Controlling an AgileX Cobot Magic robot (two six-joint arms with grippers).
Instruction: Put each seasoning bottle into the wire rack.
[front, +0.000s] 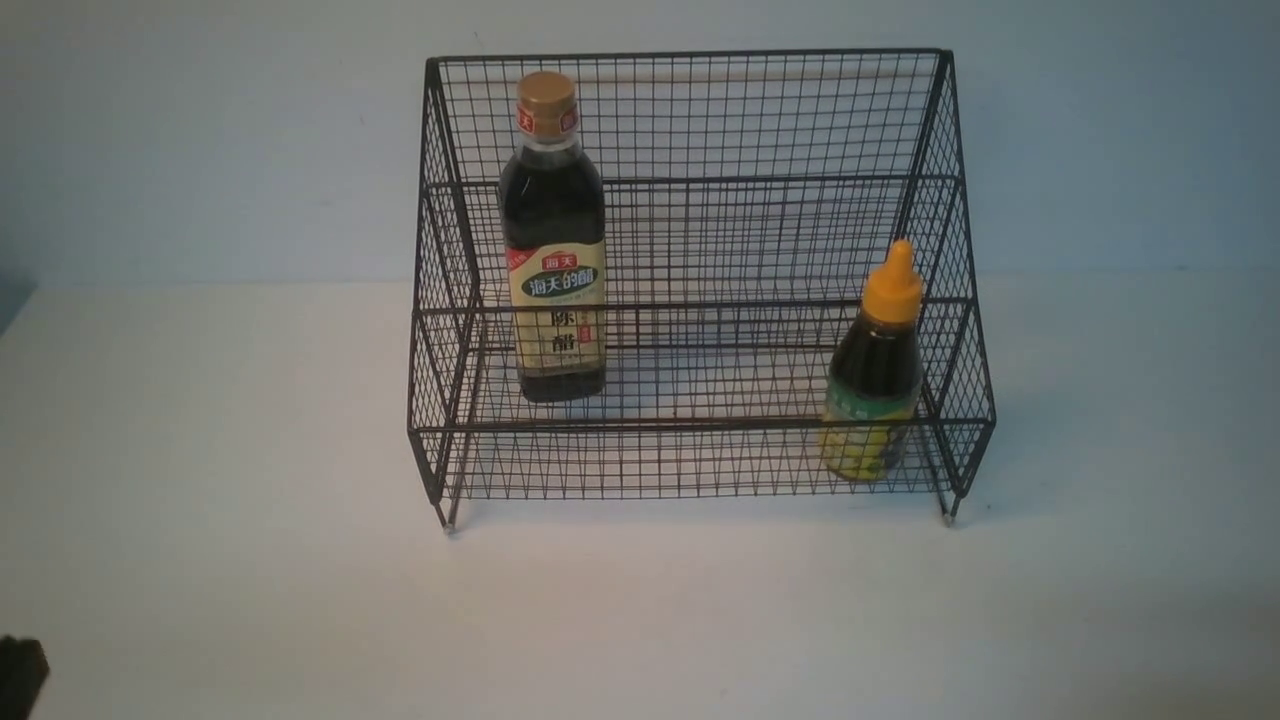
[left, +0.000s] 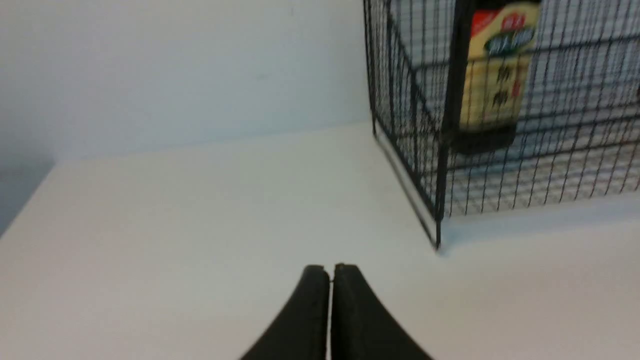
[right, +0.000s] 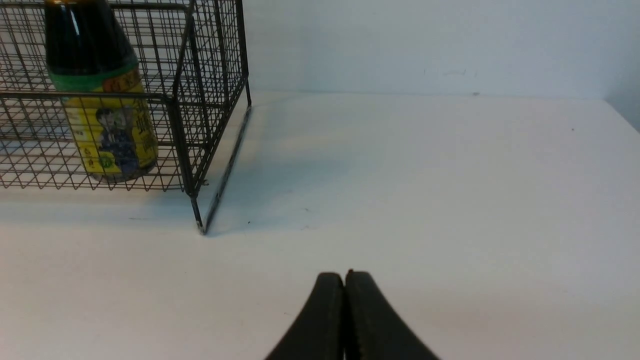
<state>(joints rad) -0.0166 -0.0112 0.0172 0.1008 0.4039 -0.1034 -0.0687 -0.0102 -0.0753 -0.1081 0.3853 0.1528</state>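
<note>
The black wire rack (front: 700, 180) stands at the back middle of the white table. The tall seasoning bottle (front: 553, 240), gold cap and beige label, stands upright on the rack's upper step at the left. The short bottle (front: 875, 365), orange nozzle cap and yellow-green label, stands upright on the lower step at the right. My left gripper (left: 330, 270) is shut and empty, low over the table, well away from the rack's (left: 415, 125) left front foot; the tall bottle (left: 492, 75) shows behind the mesh. My right gripper (right: 344, 276) is shut and empty, off the rack's (right: 200, 100) right front foot; the short bottle (right: 100, 95) shows inside.
A dark bit of my left arm (front: 20, 675) shows at the front view's lower left corner. The white table (front: 640, 620) runs in front of the rack and to both sides. A pale wall (front: 200, 130) rises behind the rack.
</note>
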